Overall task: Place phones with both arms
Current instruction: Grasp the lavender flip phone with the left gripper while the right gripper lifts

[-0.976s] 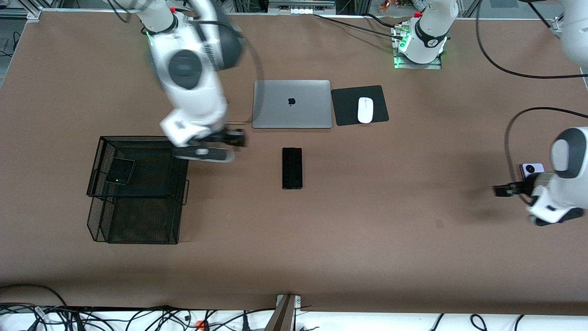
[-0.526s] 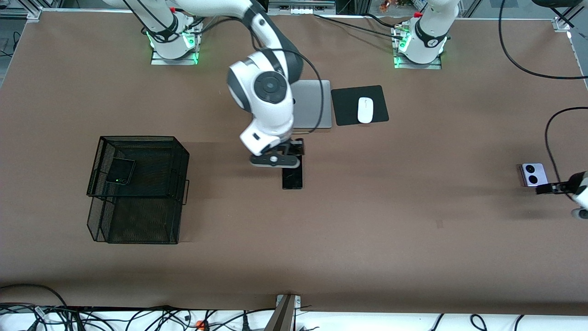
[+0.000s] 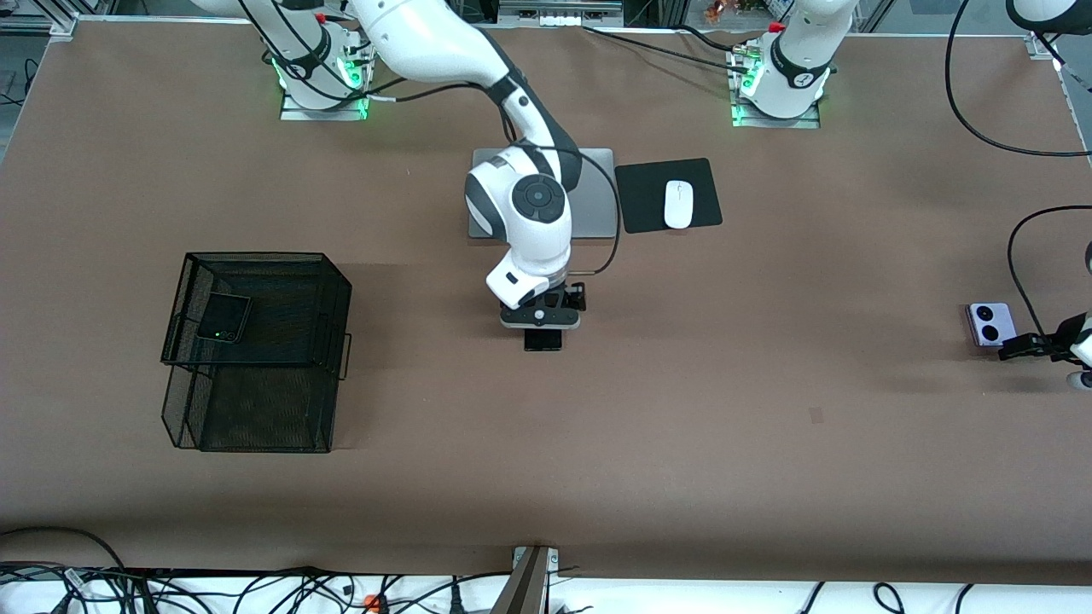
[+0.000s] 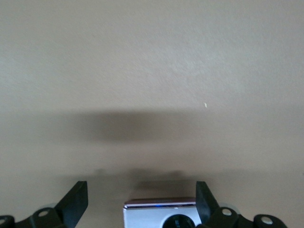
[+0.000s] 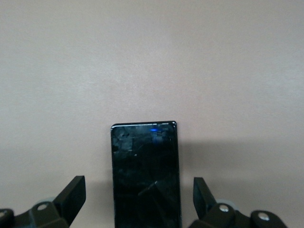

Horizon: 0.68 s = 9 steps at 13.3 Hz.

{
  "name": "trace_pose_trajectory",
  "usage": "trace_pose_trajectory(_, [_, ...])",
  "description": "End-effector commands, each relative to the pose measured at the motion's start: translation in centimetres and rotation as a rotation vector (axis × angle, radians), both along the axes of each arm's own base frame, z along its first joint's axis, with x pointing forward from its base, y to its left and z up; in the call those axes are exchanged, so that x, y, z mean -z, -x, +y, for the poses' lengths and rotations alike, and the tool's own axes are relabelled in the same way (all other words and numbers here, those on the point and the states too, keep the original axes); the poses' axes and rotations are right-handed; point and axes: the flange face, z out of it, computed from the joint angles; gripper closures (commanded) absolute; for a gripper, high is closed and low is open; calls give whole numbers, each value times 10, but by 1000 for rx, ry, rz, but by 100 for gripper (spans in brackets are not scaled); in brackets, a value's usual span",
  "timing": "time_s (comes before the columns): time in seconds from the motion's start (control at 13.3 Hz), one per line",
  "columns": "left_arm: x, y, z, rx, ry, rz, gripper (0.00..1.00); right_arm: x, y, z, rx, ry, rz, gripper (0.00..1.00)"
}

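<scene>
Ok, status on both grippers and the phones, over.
Right gripper open over long black phone. Left gripper open over lavender phone. Small black phone in mesh basket. Nothing obstructing.

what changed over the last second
The right gripper swung from the black wire basket to over the long slim black phone, jaws open astride it. The left gripper pulled back beside the lavender phone, open. The phones, laptop and mouse stayed put.
</scene>
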Motion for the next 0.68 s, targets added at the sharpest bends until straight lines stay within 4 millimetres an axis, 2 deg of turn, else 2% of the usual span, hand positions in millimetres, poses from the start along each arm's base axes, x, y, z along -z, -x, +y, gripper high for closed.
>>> trace_pose_trajectory(0.0, [2, 13, -6, -3, 69, 63, 0, 20, 4, 7, 6, -29, -8, 0])
trace_pose_trajectory(0.15, [10, 24, -6, -7, 100, 135, 0, 31, 9, 9, 10, -35, 6, 0])
trace_pose_trajectory(0.6, [15, 29, -4, 12, 73, 165, 0, 41, 16, 5, 26, -35, 42, 0])
